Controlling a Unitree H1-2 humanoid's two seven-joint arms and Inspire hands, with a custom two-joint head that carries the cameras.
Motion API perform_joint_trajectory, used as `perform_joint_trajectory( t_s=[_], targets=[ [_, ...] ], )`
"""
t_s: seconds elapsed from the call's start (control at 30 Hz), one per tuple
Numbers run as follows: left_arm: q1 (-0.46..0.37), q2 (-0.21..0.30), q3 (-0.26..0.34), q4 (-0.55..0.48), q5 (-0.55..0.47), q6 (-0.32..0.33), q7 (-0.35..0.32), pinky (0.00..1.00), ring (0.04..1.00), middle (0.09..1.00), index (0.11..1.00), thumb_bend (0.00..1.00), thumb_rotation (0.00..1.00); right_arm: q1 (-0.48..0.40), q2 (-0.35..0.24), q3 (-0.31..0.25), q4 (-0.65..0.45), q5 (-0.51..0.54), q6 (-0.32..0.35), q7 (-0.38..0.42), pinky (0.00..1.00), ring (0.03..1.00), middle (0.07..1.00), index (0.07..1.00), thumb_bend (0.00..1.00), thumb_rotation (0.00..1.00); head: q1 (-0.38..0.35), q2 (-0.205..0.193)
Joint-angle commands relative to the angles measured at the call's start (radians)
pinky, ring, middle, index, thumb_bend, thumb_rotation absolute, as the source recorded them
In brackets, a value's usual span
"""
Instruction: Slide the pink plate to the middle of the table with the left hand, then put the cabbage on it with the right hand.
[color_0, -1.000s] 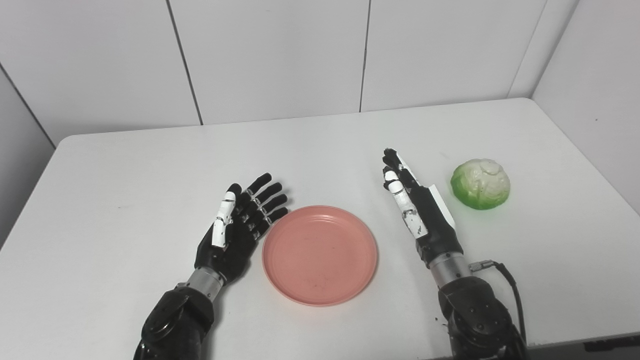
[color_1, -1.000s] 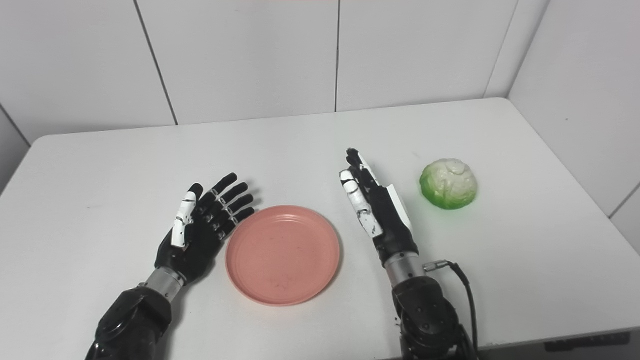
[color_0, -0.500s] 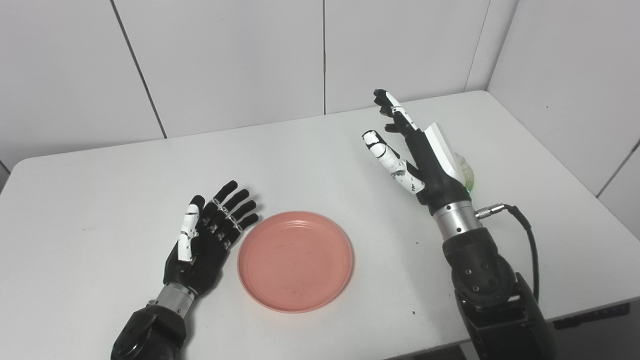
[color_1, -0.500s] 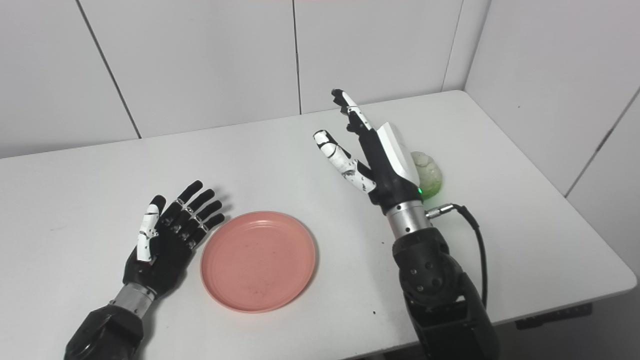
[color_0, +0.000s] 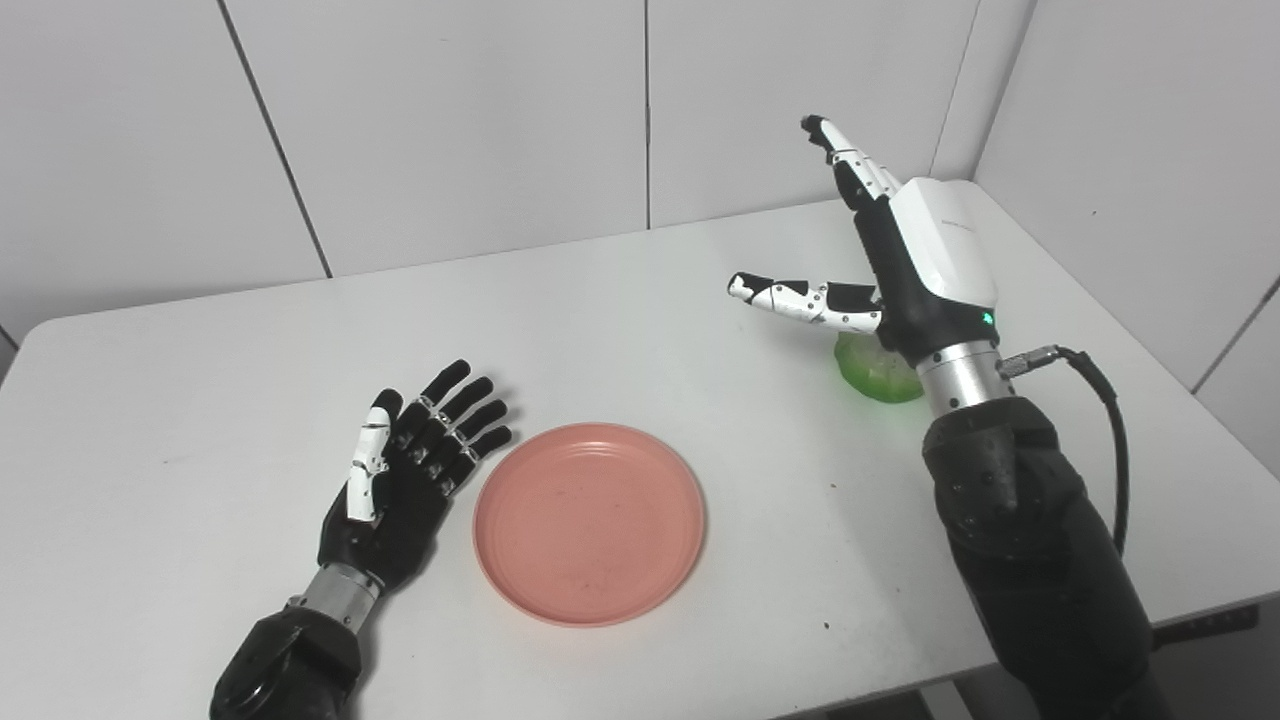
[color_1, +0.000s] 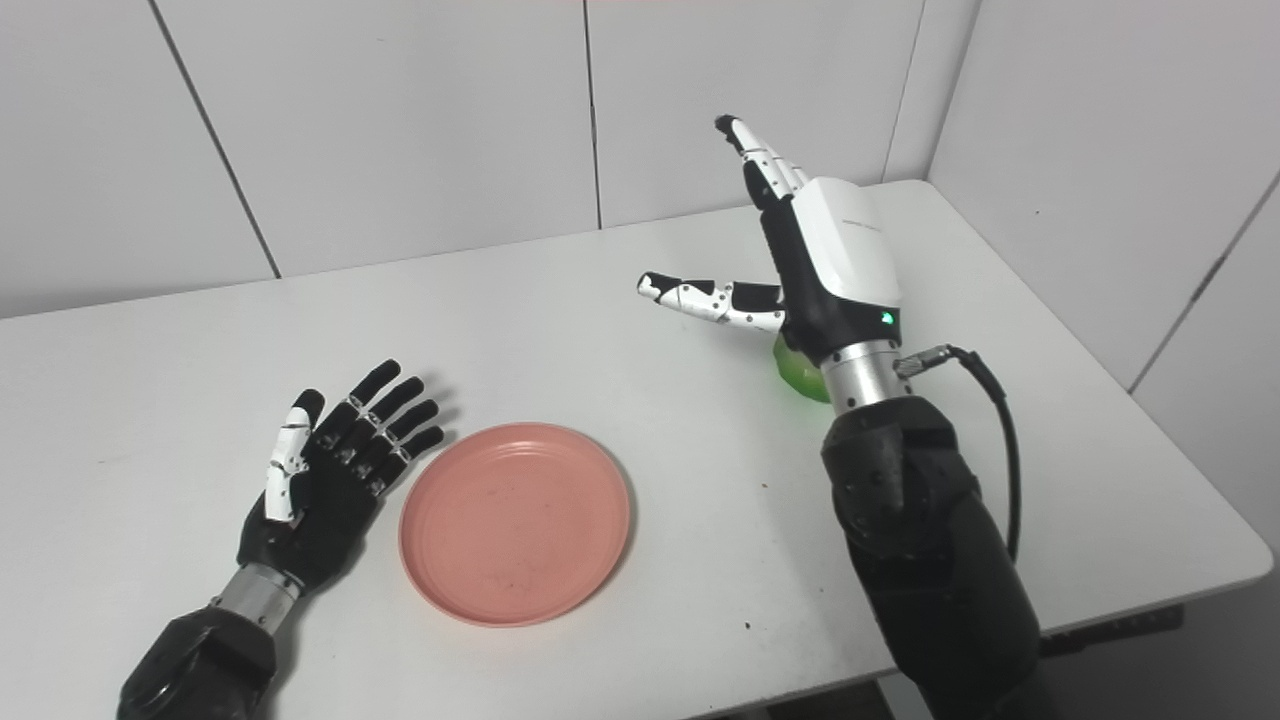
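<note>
The pink plate lies flat on the white table, near the front middle. My left hand rests open, palm up, on the table just left of the plate, fingers apart and holding nothing. My right hand is raised above the table at the right, open, with fingers pointing up and thumb stretched to the left. The green cabbage sits on the table right under that hand and is mostly hidden by the wrist; a small green part also shows in the right eye view.
White wall panels stand behind the table and along its right side. The table's right edge and front right corner are close to my right arm. A black cable loops off the right wrist.
My right hand has risen and moved right and farther back, to above the cabbage, with its thumb spread out. The left hand and the plate stay put. The camera shifted earlier.
</note>
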Motion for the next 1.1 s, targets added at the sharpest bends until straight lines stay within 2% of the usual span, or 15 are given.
perform_joint_trajectory(
  t_s=[0.0,0.23,0.37,0.63,0.9,1.07],
  targets=[
    [0.034,0.023,-0.002,0.054,0.043,0.020,0.031,0.80,0.825,0.840,0.826,0.46,1.00,-0.032,-0.033,-0.009,-0.003,-0.040,-0.011,0.001,0.77,0.874,0.928,0.944,0.99,0.61,0.000,0.001],
    [0.039,0.030,-0.013,0.054,0.062,-0.005,0.034,0.80,0.821,0.837,0.825,0.46,1.00,-0.021,-0.090,-0.025,0.051,-0.105,0.020,0.047,0.82,0.930,0.972,0.994,1.00,0.67,-0.008,0.002],
    [0.044,0.034,-0.017,0.046,0.070,-0.005,0.035,0.80,0.824,0.838,0.828,0.47,1.00,-0.017,-0.105,-0.046,0.077,-0.121,0.030,0.069,0.80,0.920,0.968,0.988,1.00,0.67,-0.017,0.000],
    [0.040,0.043,-0.017,0.064,0.071,-0.019,0.030,0.81,0.823,0.837,0.822,0.47,1.00,-0.013,-0.117,-0.075,0.155,-0.119,0.034,0.066,0.82,0.926,0.955,0.975,1.00,0.68,-0.026,-0.006],
    [0.042,0.051,-0.012,0.063,0.067,-0.016,0.034,0.79,0.813,0.829,0.821,0.47,1.00,-0.022,-0.116,-0.075,0.221,-0.108,0.062,0.074,0.81,0.919,0.962,0.981,1.00,0.68,-0.032,0.001],
    [0.039,0.053,-0.010,0.071,0.069,-0.021,0.035,0.80,0.817,0.829,0.822,0.47,1.00,-0.033,-0.113,-0.074,0.284,-0.077,0.052,0.051,0.79,0.905,0.951,0.971,1.00,0.69,-0.032,-0.002]
  ],
)
